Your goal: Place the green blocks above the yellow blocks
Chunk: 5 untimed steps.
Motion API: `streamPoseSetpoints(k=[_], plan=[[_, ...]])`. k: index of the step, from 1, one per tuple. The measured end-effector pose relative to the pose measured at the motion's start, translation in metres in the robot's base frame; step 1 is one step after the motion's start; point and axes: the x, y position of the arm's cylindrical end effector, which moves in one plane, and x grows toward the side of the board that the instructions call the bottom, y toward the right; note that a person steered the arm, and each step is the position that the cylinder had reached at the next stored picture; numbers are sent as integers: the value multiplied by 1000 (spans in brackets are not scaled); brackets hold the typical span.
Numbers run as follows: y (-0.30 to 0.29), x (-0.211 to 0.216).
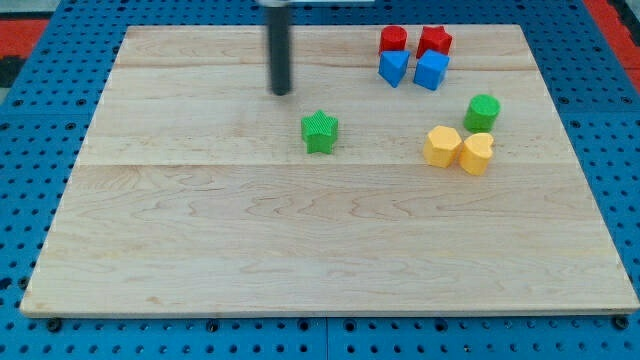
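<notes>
**One green block home, the star still out in the middle**

The green cylinder already sits just above the yellow blocks, nearly touching the yellow heart-like block at its upper edge, so I judge that half of the job settled. The yellow hexagon lies against its partner on the view's left side. The space directly over it is bare, which looks to me like the natural spot for the second green piece.

That piece, the green star, rests alone near the board's centre, well apart from the yellow pair. My tip stands up and to the view's left of the star, near it but not touching. I have no jaws to open or close; the rod holds nothing. From that side, a push down and toward the view's right would carry the star along.

The red blocks and blue blocks cluster at the view's top right, close to that route.
</notes>
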Motion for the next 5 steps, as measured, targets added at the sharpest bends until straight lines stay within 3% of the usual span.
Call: streamPoseSetpoints(k=[1,2,3,5], plan=[[-68,32],[-13,91],[56,94],[95,76]])
